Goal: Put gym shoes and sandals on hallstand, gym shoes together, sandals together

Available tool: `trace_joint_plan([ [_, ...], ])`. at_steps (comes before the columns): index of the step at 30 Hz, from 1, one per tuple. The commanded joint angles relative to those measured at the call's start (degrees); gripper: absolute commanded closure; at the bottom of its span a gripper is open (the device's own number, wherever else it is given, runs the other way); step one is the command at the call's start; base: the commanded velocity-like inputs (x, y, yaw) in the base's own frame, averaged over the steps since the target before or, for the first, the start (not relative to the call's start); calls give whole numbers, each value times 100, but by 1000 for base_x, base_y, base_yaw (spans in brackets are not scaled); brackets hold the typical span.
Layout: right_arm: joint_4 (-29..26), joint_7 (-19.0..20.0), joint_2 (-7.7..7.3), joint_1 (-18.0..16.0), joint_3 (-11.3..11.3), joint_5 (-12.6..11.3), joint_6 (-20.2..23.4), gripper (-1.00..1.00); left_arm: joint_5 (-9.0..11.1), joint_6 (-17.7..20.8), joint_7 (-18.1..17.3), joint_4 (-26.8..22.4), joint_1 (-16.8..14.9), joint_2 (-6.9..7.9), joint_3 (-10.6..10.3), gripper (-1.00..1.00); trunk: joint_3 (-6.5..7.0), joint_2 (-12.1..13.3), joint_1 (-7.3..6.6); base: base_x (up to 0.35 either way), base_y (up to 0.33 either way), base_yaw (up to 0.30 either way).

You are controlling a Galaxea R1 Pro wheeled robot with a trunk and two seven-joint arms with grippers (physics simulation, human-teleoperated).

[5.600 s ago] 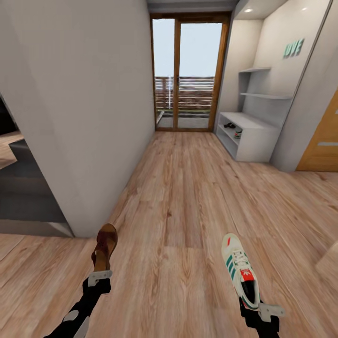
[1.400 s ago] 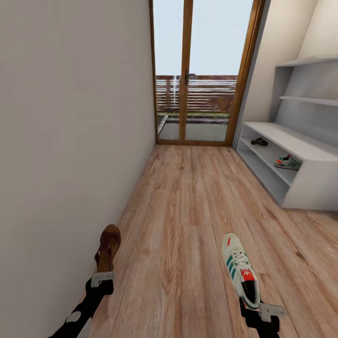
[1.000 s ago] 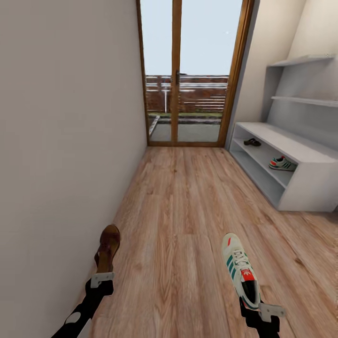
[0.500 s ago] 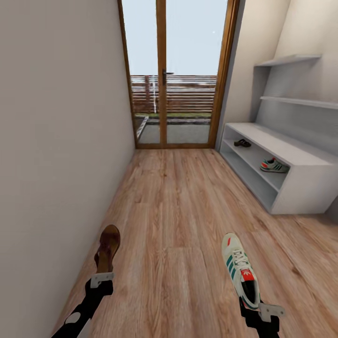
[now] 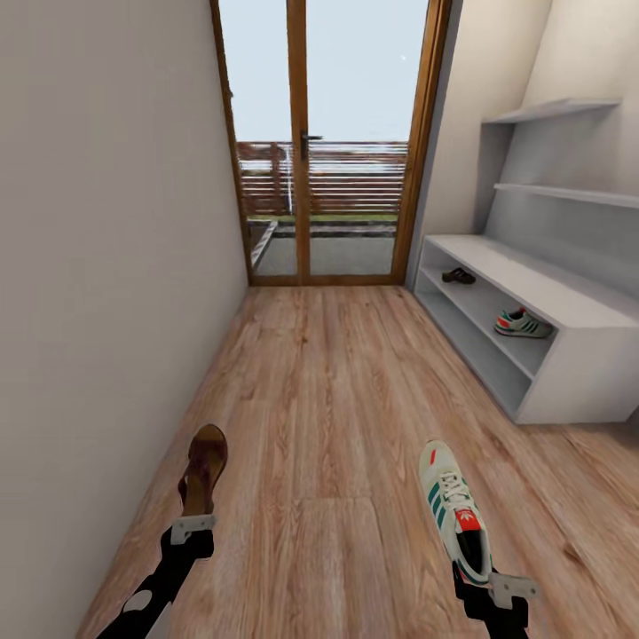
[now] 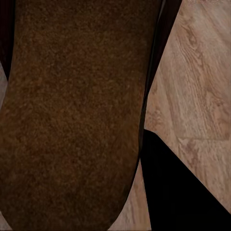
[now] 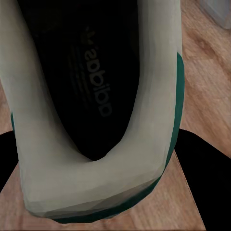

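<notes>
Head view: sneaker (image 5: pixel 454 512) held at the near right, gripped at the heel by the right gripper (image 5: pixel 491 587), toe pointing far, hanging above the floor (image 5: pixel 337 417). Sandal (image 5: pixel 202 468) at the near left, held likewise at its heel end by the left gripper (image 5: pixel 189 530), toe far, close to the left wall (image 5: pixel 98 266). Second sneaker (image 5: pixel 523 323) already on the rack (image 5: pixel 577 390), on the upper of the two open shelves, toward the near end; second sandal (image 5: pixel 459 276) on the same shelf, toward the far end, well apart from it. Rack at the right, some way off from both grippers; glass door (image 5: pixel 328 151) at the far end of the corridor.

Right wrist view: heel collar of the sneaker (image 7: pixel 96 120) close up, dark insole visible, black finger parts on either side, closed on the heel. Left wrist view: brown sole or footbed of the sandal (image 6: pixel 72 115), dark finger beside it, clamped on the sandal.

Likely handling: sneaker light, stiff in the sole, soft in the upper, so the heel rim looks a sound hold, though prone to swing at the toe. Sandal flat, thin, light; pinched at one end, liable to droop or pivot. Probably best set down sole first, each beside its mate.
</notes>
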Motion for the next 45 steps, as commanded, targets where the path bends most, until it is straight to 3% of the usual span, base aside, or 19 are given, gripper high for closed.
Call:
trace_joint_plan([
  [1, 4, 55, 5, -6, -48, 27, -23, 100, -8, -11, -51, 3, -4, -4, 43, 100, -5, -2, 2, 323, -142, 0],
  [25, 6, 55, 5, -6, -48, 29, -23, 100, -5, -11, -51, 3, -4, -4, 47, 100, -5, -2, 2, 324, -134, 0],
  [45, 4, 55, 5, -6, -48, 29, -23, 100, -5, -11, -48, 3, -4, -4, 51, 100, -5, -2, 2, 339, -7, 0],
])
